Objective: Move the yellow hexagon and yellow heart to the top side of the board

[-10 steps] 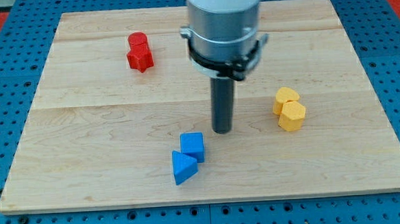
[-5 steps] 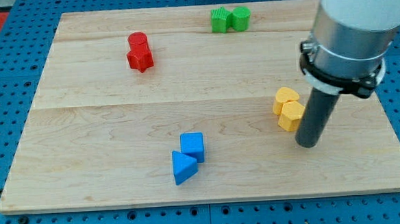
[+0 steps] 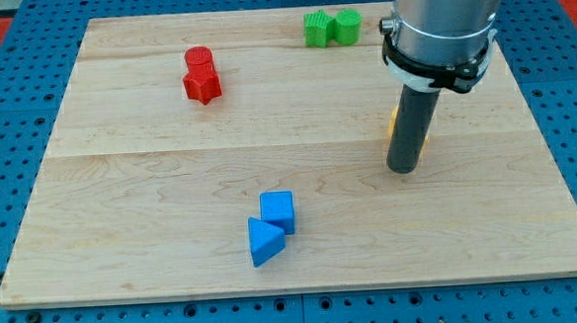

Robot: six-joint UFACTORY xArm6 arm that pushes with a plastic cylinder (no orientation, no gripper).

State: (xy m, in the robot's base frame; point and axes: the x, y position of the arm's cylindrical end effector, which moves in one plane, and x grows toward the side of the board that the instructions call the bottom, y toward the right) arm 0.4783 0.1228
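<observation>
A dark rod, the only tool here and with nothing to grip with, stands on a pale wooden table (image 3: 124,239). My tip (image 3: 403,169) sits just below the yellow blocks (image 3: 392,122), which the rod almost wholly hides; only a yellow sliver shows, so hexagon and heart cannot be told apart. They lie toward the view's top from the tip. Bare wood runs up to the top edge, with green blocks (image 3: 332,27) up-left.
</observation>
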